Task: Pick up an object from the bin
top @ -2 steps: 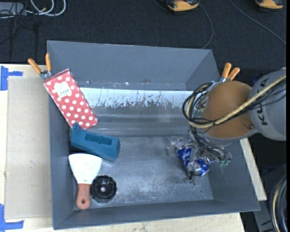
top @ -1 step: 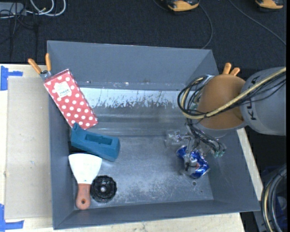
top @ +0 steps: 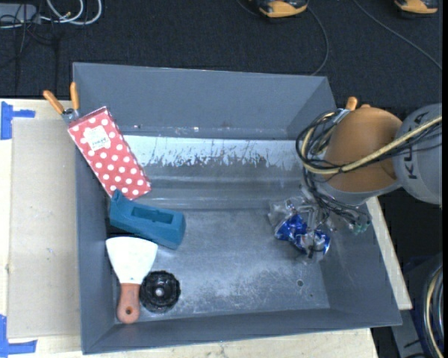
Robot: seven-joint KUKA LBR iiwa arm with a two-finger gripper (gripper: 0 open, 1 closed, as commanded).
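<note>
My gripper (top: 306, 230) is down in the right part of the bin (top: 231, 274), near the right wall, w/ my orange wrist cover (top: 362, 151) & cables above it. Right at its tip sits a crumpled blue & silver thing (top: 287, 230), foil-like, on the floor; blue bits show on both sides of the tip. Can't tell if the gripper is open or closed, or if it has the thing, as it's too tangled to read. The rest lies well apart, on the left: red box w/ white dots (top: 108, 154) leaning on the left wall, blue block (top: 145, 224) below it, white scraper (top: 131, 258) w/ orange-brown handle, black round knob (top: 159, 290) just beside that handle.
</note>
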